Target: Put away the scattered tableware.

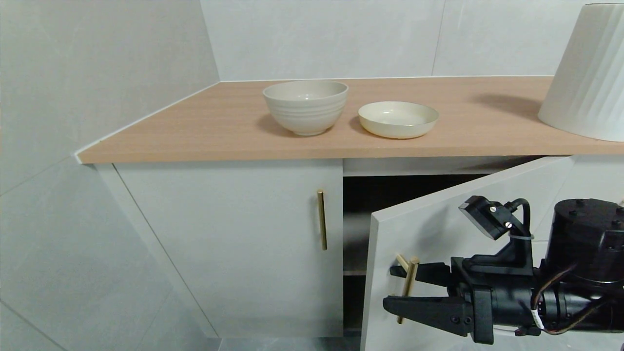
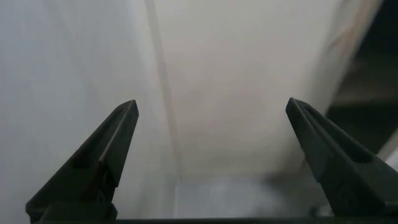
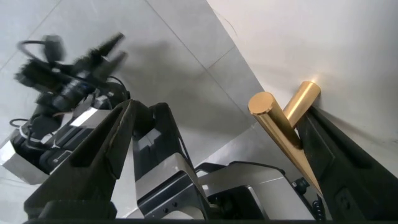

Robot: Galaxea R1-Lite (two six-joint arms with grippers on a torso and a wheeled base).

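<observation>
Presently, both pieces of tableware stand on the wooden bench (image 1: 204, 131). A ribbed, deep bowl (image 1: 305, 106) sits upright towards the back wall, and a shallow cream dish (image 1: 398, 119) sits just beside it on the robot's right, the two apart. A white pleated lampshade (image 1: 587, 73) stands at the far right of the same bench.

Below the bench is a white cabinet (image 1: 429, 165). Its left-hand door (image 1: 229, 243) is closed, with an upright brass handle (image 1: 321, 219). Its right-hand door (image 1: 438, 214) is swung outward, and a shelf edge (image 1: 353, 273) shows in the dark interior.

The right gripper (image 1: 402, 290) is level with the open door's brass bar handle (image 1: 409, 280). Its jaws are spread well apart with the bar passing between them — straddled, not clamped. In the right wrist view the right gripper (image 3: 217, 112) shows the same: the bar (image 3: 283, 134) lies close against one finger, with a wide gap to the other.

The left gripper (image 2: 211, 107) has its jaws fully apart and holds nothing — it faces a pale, flat surface at close range.
</observation>
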